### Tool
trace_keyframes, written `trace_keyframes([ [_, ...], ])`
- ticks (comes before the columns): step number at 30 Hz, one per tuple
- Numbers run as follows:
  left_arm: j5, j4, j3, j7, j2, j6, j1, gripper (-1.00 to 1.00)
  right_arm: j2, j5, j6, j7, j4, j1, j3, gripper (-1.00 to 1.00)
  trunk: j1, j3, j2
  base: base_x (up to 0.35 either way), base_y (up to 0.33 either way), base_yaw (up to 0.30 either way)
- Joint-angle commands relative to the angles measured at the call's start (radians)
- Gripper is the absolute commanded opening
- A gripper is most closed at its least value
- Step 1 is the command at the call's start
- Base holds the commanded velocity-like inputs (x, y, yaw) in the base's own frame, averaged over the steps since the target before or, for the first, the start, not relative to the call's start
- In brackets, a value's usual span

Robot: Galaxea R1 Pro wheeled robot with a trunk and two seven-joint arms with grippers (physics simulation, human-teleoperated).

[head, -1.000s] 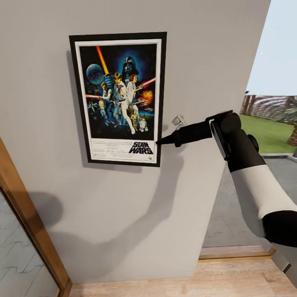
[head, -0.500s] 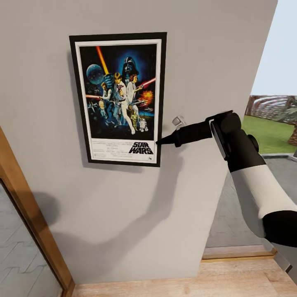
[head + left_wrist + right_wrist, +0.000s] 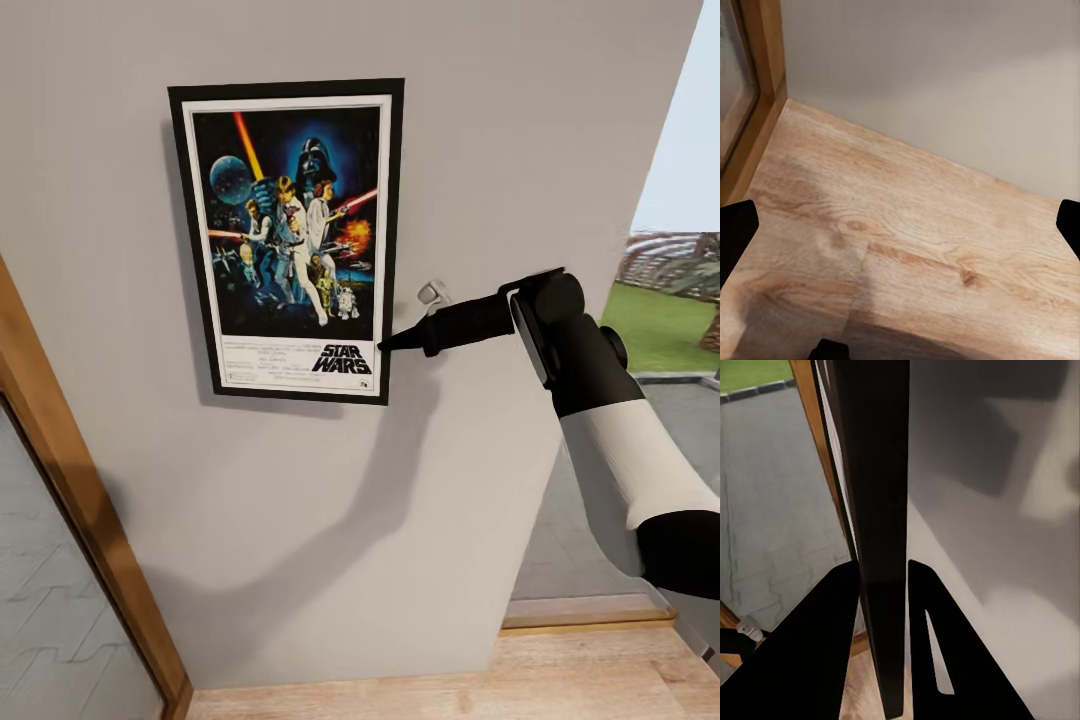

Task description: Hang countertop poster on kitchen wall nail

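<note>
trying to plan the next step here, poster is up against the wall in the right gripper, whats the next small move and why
Probably ease the poster flat to the grey wall to seat it before releasing. The right gripper pinches its lower right edge; in the right wrist view both fingers clamp the black frame edge-on. No nail can be made out, so whether it hangs yet can't be told. Opening now might drop it.
</note>
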Motion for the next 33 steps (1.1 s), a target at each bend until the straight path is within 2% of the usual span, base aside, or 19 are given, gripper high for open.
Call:
trace_keyframes([
  [1,-0.001,0.002,0.005,-0.005,0.000,-0.002,-0.001,1.00,0.000,0.010,0.008,0.010,-0.001,-0.001,0.000,-1.00,0.000,-0.001,-0.001,0.000,0.029,0.000],
  [33,-0.001,0.002,0.005,-0.005,0.000,-0.002,-0.001,1.00,0.000,0.011,0.010,0.009,0.001,-0.001,-0.001,-1.00,0.000,-0.001,-0.001,0.000,-0.006,0.000],
])
